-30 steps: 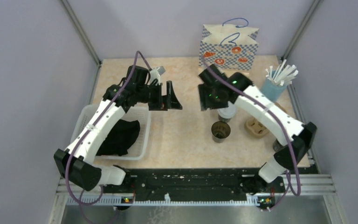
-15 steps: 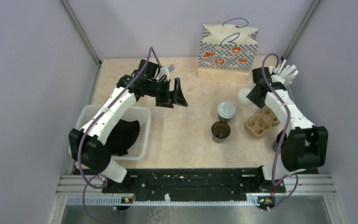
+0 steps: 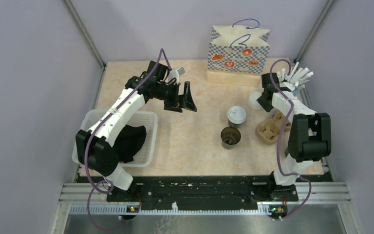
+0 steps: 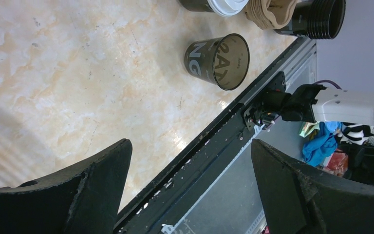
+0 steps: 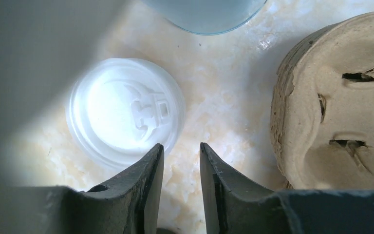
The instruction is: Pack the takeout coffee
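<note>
Right claw [image 5: 180, 146], jaws nearly together and empty, hangs just beside loose lid [image 5: 126, 112] near carrier [image 5: 341, 97]; left claw [image 4: 191, 144] wide, empty; lidded cup [image 3: 236, 116] stands on table [image 3: 195, 141] left of carrier, unpacked; step judged lid pick-up, next needs jaws straddling lid rim.

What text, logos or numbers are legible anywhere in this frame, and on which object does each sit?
"NG": pale letters on the outer wall of the lidless dark cup; more letters show inside it, not clearly readable.
Embossed mark, perhaps "CD", on the loose white lid; uncertain.
Paper bag: checks and orange pictures, no readable words.
Lidded cup: lid marks too small to read.
</note>
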### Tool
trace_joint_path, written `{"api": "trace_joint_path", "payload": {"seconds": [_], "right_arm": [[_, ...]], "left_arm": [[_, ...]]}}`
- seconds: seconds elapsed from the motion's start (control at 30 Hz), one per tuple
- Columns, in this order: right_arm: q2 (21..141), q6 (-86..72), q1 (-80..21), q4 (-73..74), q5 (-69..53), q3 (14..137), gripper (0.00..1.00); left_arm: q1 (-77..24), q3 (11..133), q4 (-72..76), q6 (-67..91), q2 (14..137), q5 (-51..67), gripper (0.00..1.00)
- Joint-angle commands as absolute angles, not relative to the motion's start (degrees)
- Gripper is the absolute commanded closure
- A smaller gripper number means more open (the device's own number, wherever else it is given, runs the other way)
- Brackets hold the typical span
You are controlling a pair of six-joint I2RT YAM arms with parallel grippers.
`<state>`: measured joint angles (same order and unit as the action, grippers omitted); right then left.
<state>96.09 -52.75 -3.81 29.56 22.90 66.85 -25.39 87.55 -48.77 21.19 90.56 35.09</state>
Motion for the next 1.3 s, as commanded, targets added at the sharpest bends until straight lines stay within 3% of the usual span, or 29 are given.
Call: {"api": "trace_joint_path", "payload": {"seconds": [0.0,1.27], "right_arm": [[97.72,-55.14,-3.2,27.95,24.8,69.64,0.67],[101.66,-53.64,-3.06,28.12,24.93,70.99,0.94]], "left_arm": [[-25.66,89.76,-49.27,19.69,91.12,35.49,0.02],[-26.0,89.56,-49.31,19.16,91.17,35.72,0.02]]}}
